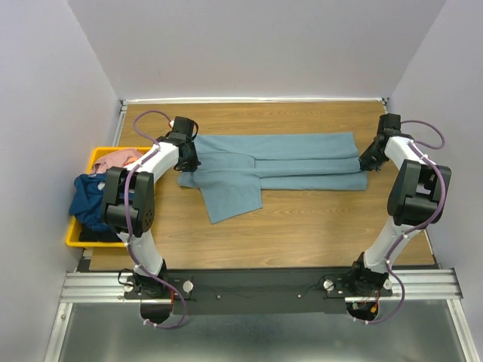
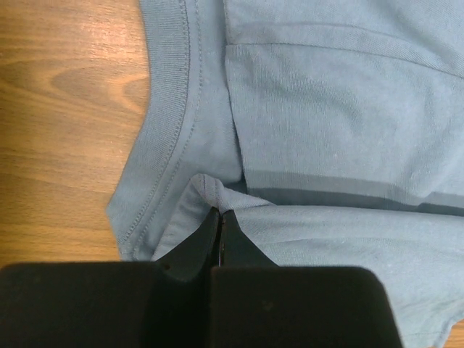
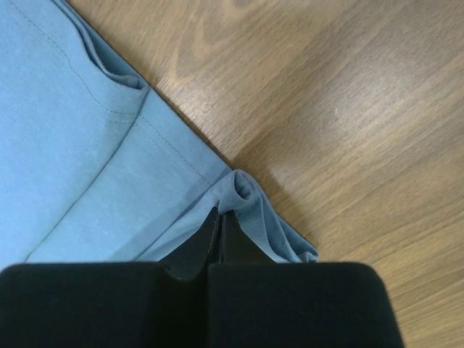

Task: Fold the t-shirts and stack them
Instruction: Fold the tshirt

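- Blue-grey t-shirt (image 1: 302,158): lies flat on the table (image 1: 302,234), across its far half. It runs left to right as a long band w/ the long sides folded in (layered edges show in both wrist views).
- Collar (image 2: 170,109) is at the left end and the hem at the right end. One sleeve (image 1: 230,200) sticks out toward the near side, left of centre.
- Left arm (image 1: 132,200): reaches to the collar end. Left jaws are pressed together, pinching a small raised ridge of cloth just beside the ribbed collar. The rest of the shirt around them lies flat.
- Right arm (image 1: 415,188): reaches to the hem end. Right jaws are also closed tight on cloth, nipping the bunched hem corner (image 3: 239,192). Stitched hem line runs off to the upper left of that view; bare wood to the right.
- Both pinch pts sit at about the same depth on the table, at opp. ends of the shirt.
- Yellow bin (image 1: 87,241): at the left edge of the table, just beside the left arm.
- Navy t-shirt (image 1: 89,200): crumpled in the bin, spilling over its left rim.
- Pink patterned t-shirt (image 1: 121,158): bunched at the far end of the bin, partly hidden behind the arm.
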